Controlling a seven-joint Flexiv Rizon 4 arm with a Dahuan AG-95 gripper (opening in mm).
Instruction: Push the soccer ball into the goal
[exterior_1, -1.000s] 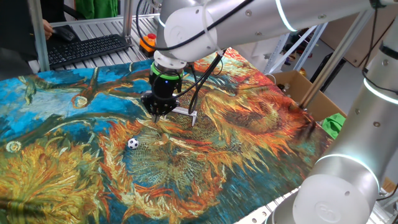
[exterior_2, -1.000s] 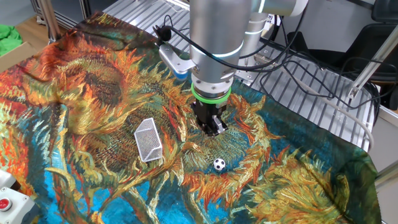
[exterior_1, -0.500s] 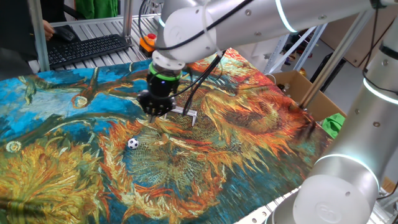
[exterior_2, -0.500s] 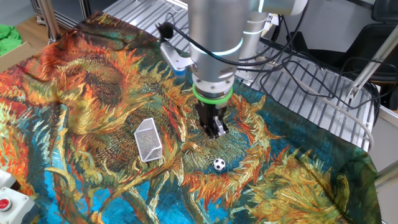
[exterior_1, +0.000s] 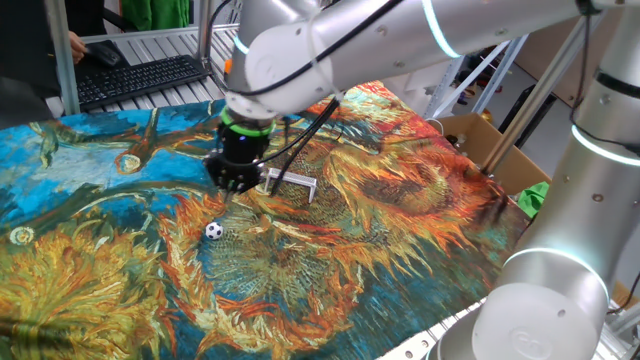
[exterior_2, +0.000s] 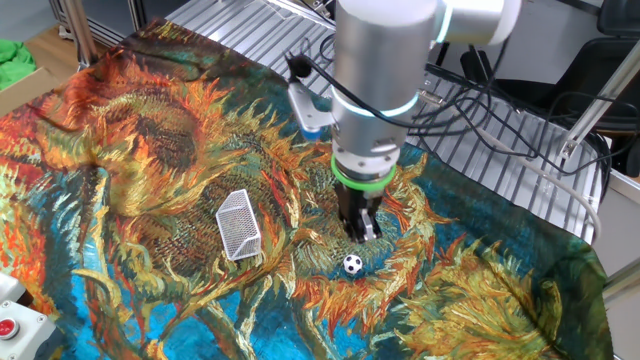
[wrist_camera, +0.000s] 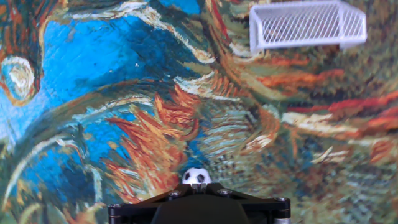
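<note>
The soccer ball (exterior_1: 214, 230) is a tiny white ball with black patches, lying on the painted cloth. It also shows in the other fixed view (exterior_2: 352, 264) and at the bottom of the hand view (wrist_camera: 196, 177). The goal (exterior_2: 239, 224) is a small white mesh frame a few ball-widths from the ball; it sits at the top right of the hand view (wrist_camera: 306, 25) and shows beside the hand (exterior_1: 293, 183). My gripper (exterior_1: 237, 183) (exterior_2: 360, 228) hangs well above the cloth, close behind the ball, fingers together and empty. In the hand view, the ball sits just past the gripper (wrist_camera: 198, 186).
The sunflower-print cloth (exterior_1: 400, 200) covers the table. A keyboard (exterior_1: 140, 78) lies at the back. A cardboard box (exterior_1: 480, 140) stands past the cloth's right edge. Cables (exterior_2: 500, 110) run over the slatted table top behind the arm.
My gripper has moved sideways, away from the goal and towards the ball's side. The ball and the goal have not moved.
</note>
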